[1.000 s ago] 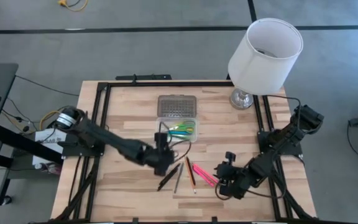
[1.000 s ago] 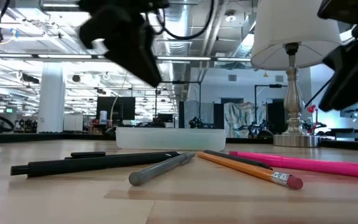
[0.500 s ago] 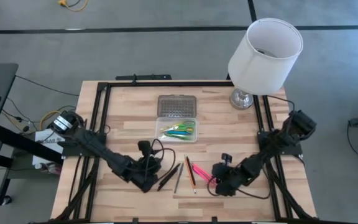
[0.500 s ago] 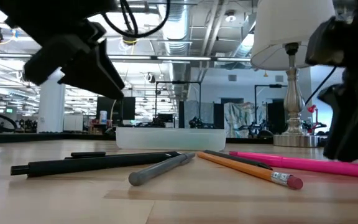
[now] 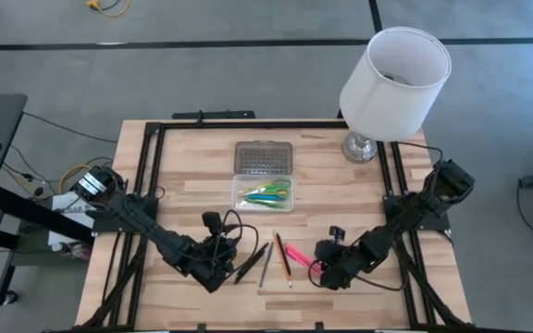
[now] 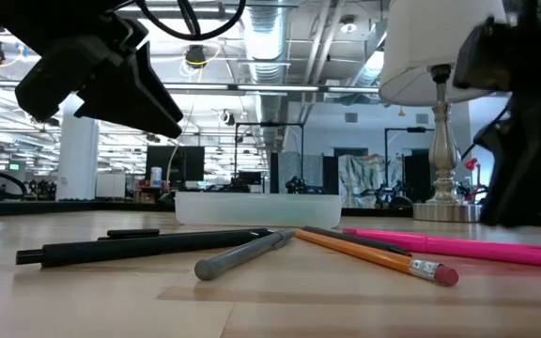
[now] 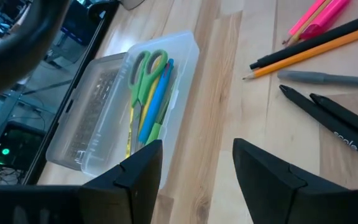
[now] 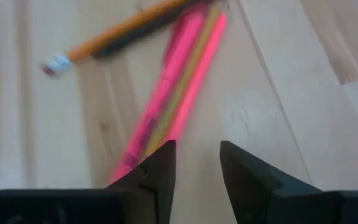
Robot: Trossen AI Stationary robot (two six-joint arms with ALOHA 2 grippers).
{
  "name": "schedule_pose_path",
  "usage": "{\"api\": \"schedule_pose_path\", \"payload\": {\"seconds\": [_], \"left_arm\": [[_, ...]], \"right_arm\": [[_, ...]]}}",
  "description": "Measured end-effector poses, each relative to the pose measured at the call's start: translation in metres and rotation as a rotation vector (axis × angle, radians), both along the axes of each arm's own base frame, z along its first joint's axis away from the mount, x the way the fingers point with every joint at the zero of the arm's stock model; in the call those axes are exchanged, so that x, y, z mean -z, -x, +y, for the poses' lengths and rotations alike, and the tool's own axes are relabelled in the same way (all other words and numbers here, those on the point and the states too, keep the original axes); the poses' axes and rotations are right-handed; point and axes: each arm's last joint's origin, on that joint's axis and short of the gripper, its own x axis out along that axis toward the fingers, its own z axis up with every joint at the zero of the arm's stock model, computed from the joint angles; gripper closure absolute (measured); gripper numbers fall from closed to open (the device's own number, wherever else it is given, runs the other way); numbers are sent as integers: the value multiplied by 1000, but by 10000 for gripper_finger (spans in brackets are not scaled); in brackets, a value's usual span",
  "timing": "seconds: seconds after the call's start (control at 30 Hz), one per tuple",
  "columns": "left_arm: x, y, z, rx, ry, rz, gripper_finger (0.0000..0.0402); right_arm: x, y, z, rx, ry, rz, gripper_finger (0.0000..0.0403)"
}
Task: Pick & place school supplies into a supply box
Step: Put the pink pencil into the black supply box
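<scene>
The supply box (image 5: 264, 193), a clear case with its grey ribbed lid (image 5: 263, 157) laid open behind it, holds green-handled scissors (image 7: 143, 70) and several pens. Two black pens (image 5: 251, 262), a grey pen (image 5: 266, 264), an orange pencil (image 5: 284, 259) and a pink highlighter (image 5: 299, 255) lie flat on the wood near the front. My left gripper (image 5: 216, 266) hangs open above the table, just left of the black pens. My right gripper (image 8: 197, 165) is open and tilted down over the near end of the pink highlighter (image 8: 166, 106), with bare wood between its fingers.
A white-shaded lamp (image 5: 393, 81) stands at the table's far right corner. Black frame rails (image 5: 152, 157) run along the left, right and far edges. Bare wood lies left of the box and along the near edge.
My left gripper has swung from beside the box toward the table's near left, sinking and turning, and now stands left of the black pens. My right gripper has sunk a little toward the pink highlighter. Both stay open; no supply has moved.
</scene>
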Motion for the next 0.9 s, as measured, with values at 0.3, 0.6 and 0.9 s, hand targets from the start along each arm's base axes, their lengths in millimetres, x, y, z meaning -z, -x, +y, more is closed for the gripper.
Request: {"api": "schedule_pose_path", "payload": {"seconds": [0.3,0.6,0.9], "left_arm": [[0,0,0,-5,2,1,209],[0,0,0,-5,2,1,210],[0,0,0,-6,2,1,210]], "right_arm": [[4,-5,5,-31,-30,-23,285],[12,-6,5,-24,-31,9,285],[14,-3,3,1,-18,37,285]]}}
